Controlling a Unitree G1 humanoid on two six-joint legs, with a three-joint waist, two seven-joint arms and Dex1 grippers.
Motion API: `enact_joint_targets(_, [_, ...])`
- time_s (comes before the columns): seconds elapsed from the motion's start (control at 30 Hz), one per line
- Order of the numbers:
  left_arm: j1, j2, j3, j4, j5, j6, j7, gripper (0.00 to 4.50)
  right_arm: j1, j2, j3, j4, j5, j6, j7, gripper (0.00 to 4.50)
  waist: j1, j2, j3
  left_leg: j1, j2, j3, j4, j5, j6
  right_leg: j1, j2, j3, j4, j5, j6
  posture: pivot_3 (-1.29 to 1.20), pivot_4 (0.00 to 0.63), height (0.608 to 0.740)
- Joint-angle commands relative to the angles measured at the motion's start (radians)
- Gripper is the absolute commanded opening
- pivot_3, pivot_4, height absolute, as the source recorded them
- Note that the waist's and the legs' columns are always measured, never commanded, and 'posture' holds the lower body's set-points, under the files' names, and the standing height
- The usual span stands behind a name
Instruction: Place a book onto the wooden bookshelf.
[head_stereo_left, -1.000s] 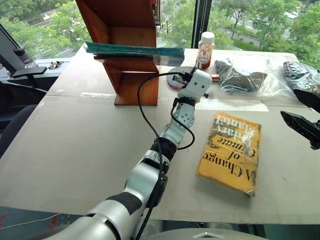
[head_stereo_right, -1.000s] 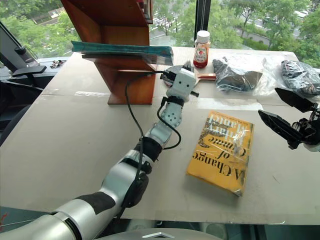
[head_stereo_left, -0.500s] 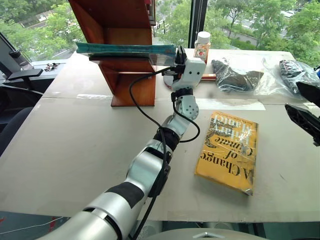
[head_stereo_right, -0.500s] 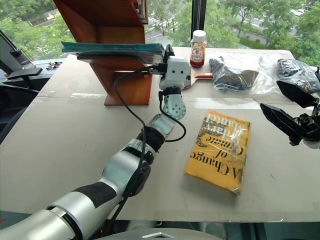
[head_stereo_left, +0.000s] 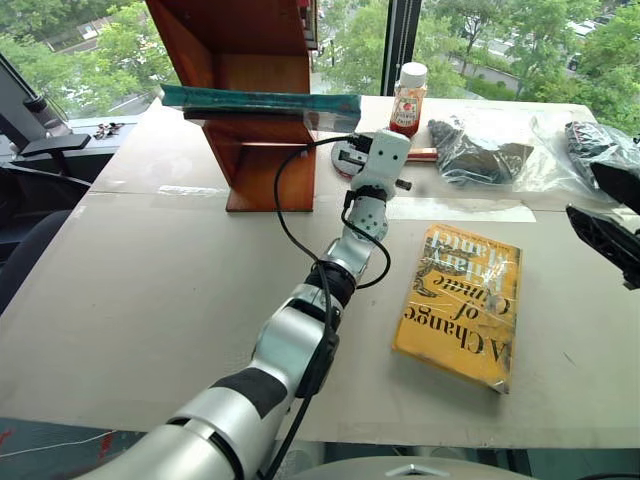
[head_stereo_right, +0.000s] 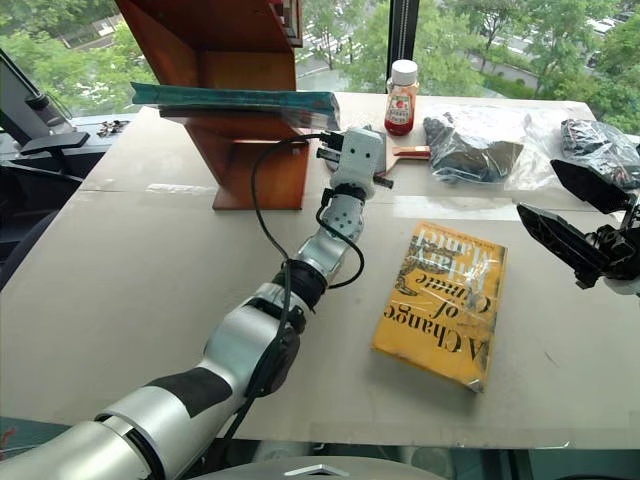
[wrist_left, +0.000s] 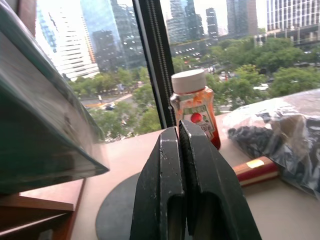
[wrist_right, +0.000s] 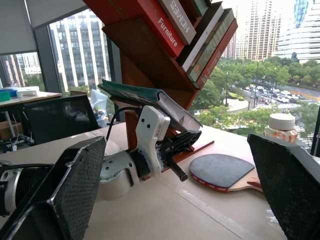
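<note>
The teal book (head_stereo_left: 260, 99) in clear wrap lies flat on the lower shelf of the wooden bookshelf (head_stereo_left: 262, 165), overhanging it on both sides. My left gripper (head_stereo_left: 350, 152) sits just below and to the right of the book's right end, apart from it. In the left wrist view its fingers (wrist_left: 162, 170) stand together, shut on nothing, with the book's edge (wrist_left: 45, 135) beside them. My right gripper (head_stereo_right: 537, 188) hovers open over the table's right side, holding nothing.
A yellow book (head_stereo_left: 460, 305) lies on the table (head_stereo_left: 150, 290) to the right of my left arm. Behind the left gripper are a table tennis paddle (wrist_right: 220, 172) and a sauce bottle (head_stereo_left: 408, 98). Two plastic bags of dark items (head_stereo_left: 480, 150) lie at the far right. More books (wrist_right: 167, 22) lean on the upper shelf.
Half a second ago the left gripper was up at the book's right end; it has since dropped below it. The book stays on the shelf. The right gripper has barely moved.
</note>
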Motion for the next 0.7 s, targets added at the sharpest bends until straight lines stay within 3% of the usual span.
enact_joint_targets(0.03, [0.116,0.109,-0.029,-0.182,-0.068,-0.007,-0.311,1.66,0.022,0.005,-0.018,-0.041,-0.016,-0.024,0.003,4.50,-0.006,0.000,0.000,0.000,0.000,0.000,0.000,0.000,0.000,0.000,0.000,0.000,0.000,0.000,0.000,0.00,0.150,0.740])
enact_joint_targets(0.13, [0.229,0.213,-0.036,-0.357,-0.108,0.076,-0.479,2.96,0.065,0.016,-0.011,-0.035,-0.061,-0.047,0.026,4.50,-0.008,0.000,0.000,0.001,0.001,0.000,-0.001,0.000,0.000,-0.001,0.001,0.000,0.002,0.000,0.000,0.00,0.150,0.740])
enact_joint_targets(0.23, [0.426,0.379,0.001,-0.693,-0.280,0.270,-0.725,4.39,0.156,0.032,0.009,0.006,-0.174,-0.111,0.090,4.50,-0.003,0.001,0.000,0.001,0.001,0.000,-0.001,0.000,0.000,-0.001,0.000,0.000,0.003,0.000,-0.001,0.00,0.150,0.740])
enact_joint_targets(0.37, [0.702,0.556,0.088,-1.109,-0.517,0.555,-0.876,4.46,0.258,0.044,0.037,0.082,-0.303,-0.203,0.166,4.50,-0.003,0.001,-0.001,0.001,0.001,0.001,-0.001,0.000,0.000,-0.001,-0.001,0.000,0.002,0.000,-0.001,0.00,0.150,0.740])
enact_joint_targets(0.47, [0.911,0.649,0.163,-1.322,-0.609,0.676,-0.891,4.46,0.314,0.061,0.071,0.159,-0.411,-0.308,0.213,4.50,0.002,0.003,-0.001,0.001,0.002,0.001,-0.001,0.000,0.000,-0.001,-0.002,0.000,0.002,0.000,-0.001,0.00,0.150,0.740])
enact_joint_targets(0.57, [1.089,0.695,0.238,-1.418,-0.616,0.684,-0.887,4.46,0.346,0.087,0.085,0.233,-0.455,-0.370,0.240,4.50,0.003,0.003,-0.001,0.002,0.002,0.001,0.001,0.000,0.000,0.000,-0.003,-0.001,0.003,-0.003,-0.005,0.00,0.150,0.740])
enact_joint_targets(0.7, [1.210,0.701,0.253,-1.460,-0.575,0.653,-0.869,4.46,0.379,0.116,0.110,0.317,-0.488,-0.425,0.276,4.50,0.003,0.003,-0.002,0.005,0.002,0.003,0.002,0.000,0.000,0.001,-0.003,0.000,0.003,-0.005,-0.002,0.00,0.150,0.740])
